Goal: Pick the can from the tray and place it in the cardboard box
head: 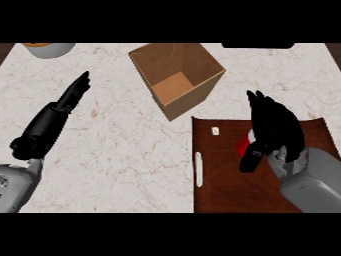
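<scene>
A: Where is the can (242, 145)?

B: On the tray (225, 185), in its upper half. Only a red patch of it shows, at the left edge of the right hand (276, 132), which lies over the rest.

A: Does that hand have hold of it?

B: I cannot tell. The hand is a black mass right over the can, and whether it is closed on it or only above it does not show. The grey forearm comes in from the lower right corner, across the tray.

A: And the box (195, 97)?

B: Up and to the left of the tray, open at the top and turned at an angle, with one corner pointing down near the tray's upper left corner. What shows of its brown floor is bare.

A: The left hand (73, 95)?

B: At the left side of the counter (114, 150), well apart from box and tray. Its fingers are straight and point up and to the right. It holds nothing.

A: Anything else on the tray?

B: A handle slot in its left edge, with the white counter showing through, and a white speck (215, 131) near the top left, just left of the can.

A: And on the counter?

B: A grey bowl (49, 49) at the top left, cut off by the edge, with something orange in it.
</scene>
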Robot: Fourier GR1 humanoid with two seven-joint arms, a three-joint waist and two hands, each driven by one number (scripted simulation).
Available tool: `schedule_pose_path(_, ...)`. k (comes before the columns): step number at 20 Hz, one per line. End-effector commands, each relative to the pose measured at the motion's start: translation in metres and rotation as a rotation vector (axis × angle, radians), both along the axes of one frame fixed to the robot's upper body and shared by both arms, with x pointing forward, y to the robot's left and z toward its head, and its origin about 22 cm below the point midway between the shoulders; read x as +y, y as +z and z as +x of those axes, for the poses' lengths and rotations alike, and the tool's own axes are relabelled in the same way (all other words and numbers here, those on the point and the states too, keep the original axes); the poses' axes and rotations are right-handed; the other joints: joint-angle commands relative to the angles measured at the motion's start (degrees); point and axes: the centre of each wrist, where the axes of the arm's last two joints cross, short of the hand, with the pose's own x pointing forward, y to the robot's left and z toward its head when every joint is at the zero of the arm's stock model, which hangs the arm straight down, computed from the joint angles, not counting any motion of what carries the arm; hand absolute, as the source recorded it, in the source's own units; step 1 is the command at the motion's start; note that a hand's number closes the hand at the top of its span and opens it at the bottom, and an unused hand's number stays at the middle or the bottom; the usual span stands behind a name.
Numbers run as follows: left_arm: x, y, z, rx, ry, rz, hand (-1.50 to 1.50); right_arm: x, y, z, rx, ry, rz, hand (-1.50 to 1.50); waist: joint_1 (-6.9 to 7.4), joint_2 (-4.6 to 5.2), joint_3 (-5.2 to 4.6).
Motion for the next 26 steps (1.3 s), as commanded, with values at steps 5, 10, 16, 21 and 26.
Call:
schedule_pose_path(5, 0.003, -0.003, -0.002, 0.007, 0.013, -0.007, 0.0, 0.006, -0.027, 0.001, 0.1, -0.18, -0.127, -1.5, -0.66, -0.11, 0.07)
schedule_pose_path(10, 0.013, -0.013, -0.008, -0.004, 0.009, 0.012, 0.0, 0.001, -0.009, 0.008, 0.101, -0.153, -0.091, -1.5, -0.9, -0.16, 0.06)
schedule_pose_path(16, 0.014, 0.0, 0.0, -0.007, 0.018, -0.003, 0.0, 0.007, -0.056, 0.002, 0.132, -0.157, -0.072, -1.5, -0.83, -0.06, 0.1)
schedule_pose_path(21, 0.005, 0.001, 0.006, -0.005, 0.019, -0.001, 0.0, 0.001, -0.045, 0.02, 0.126, -0.202, -0.137, -1.5, -0.94, -0.01, 0.07)
schedule_pose_path(26, 0.008, -0.014, -0.014, 0.019, 0.033, -0.016, 0.0, 0.009, -0.045, -0.006, 0.136, -0.212, -0.091, -1.5, -0.94, -0.26, 0.07)
